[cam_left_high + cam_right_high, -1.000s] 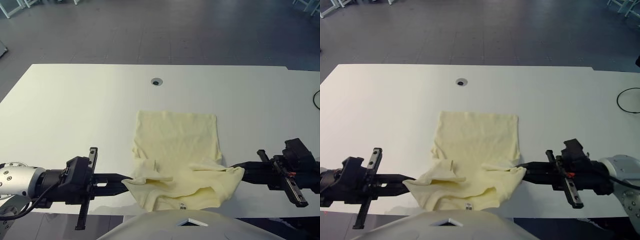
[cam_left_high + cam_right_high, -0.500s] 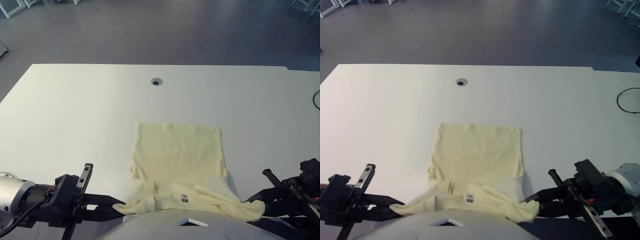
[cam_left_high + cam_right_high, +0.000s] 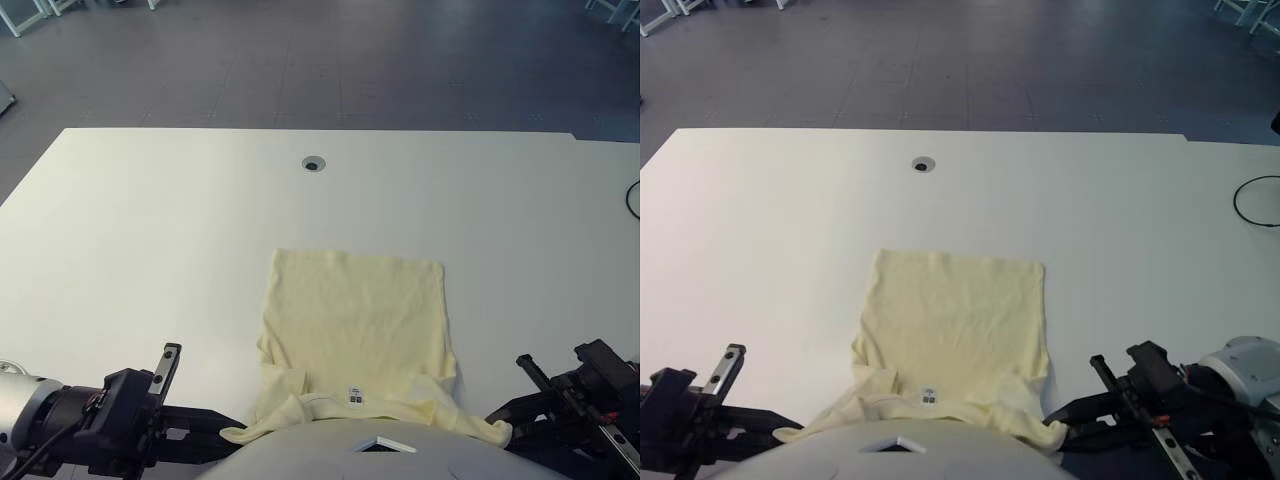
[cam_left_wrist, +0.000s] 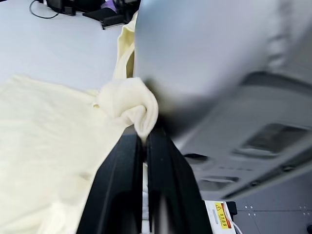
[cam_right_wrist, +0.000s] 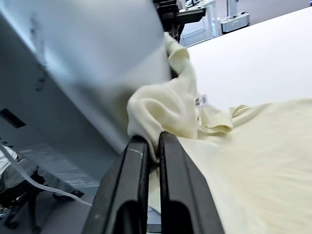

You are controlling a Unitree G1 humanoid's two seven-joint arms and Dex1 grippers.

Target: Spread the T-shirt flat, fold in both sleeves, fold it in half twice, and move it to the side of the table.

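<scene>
The left gripper sits at the near edge of the white table, its fingers pinched tight on a bunched corner of the pale yellow T-shirt. From that grip the shirt runs rightward along the edge and lies flat, stretching away from both grippers. The right gripper clamps the opposite near corner. A small round hole lies well beyond the shirt's far hem.

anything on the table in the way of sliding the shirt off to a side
Nothing visible does. The T-shirt lies near the front edge; a hole sits farther back, a cable loop at the far right edge. The left gripper and right gripper are shut on its near corners.
</scene>
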